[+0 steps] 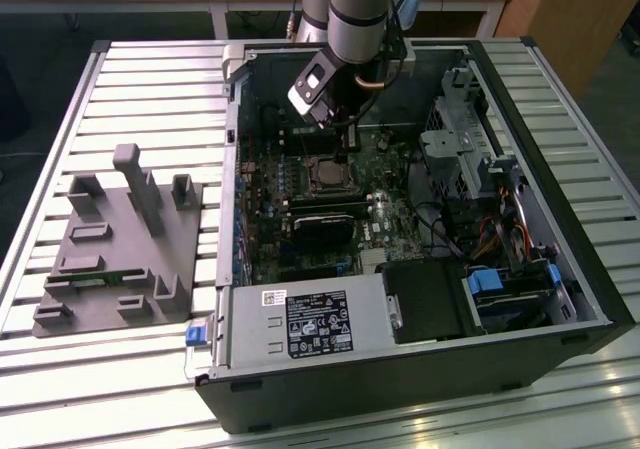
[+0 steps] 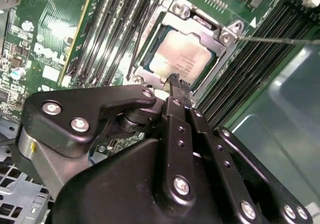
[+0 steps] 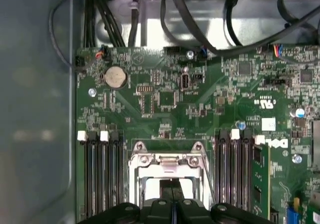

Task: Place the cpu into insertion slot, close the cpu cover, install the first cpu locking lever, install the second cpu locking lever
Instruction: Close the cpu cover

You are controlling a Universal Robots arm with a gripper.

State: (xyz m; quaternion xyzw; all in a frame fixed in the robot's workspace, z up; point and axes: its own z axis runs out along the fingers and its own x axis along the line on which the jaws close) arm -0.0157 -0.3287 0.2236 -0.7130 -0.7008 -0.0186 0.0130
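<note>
The cpu [image 2: 177,57], a pale silvery square, lies in the insertion slot [image 1: 325,174] on the green motherboard. The silvery cpu cover [image 2: 200,27] lies down flat around it, its window framing the chip. In the first wrist view the cover [image 3: 167,159] shows with its two screws. My gripper [image 2: 175,82] is shut, its black fingertips together at the near edge of the cover with nothing between them. A thin wire locking lever [image 2: 280,40] sticks out sideways from one corner. Another thin lever [image 2: 136,49] runs along the socket's opposite side. In the exterior view my gripper [image 1: 347,149] hangs just above the slot.
The open computer case [image 1: 520,99] lies on a slatted table. Memory slots [image 2: 107,34] flank the socket. A black card [image 1: 325,219] and a white-labelled grey box [image 1: 320,324] sit nearer the case front. A grey fixture [image 1: 120,239] stands at the exterior view's left. Cables [image 3: 150,14] run beyond the board.
</note>
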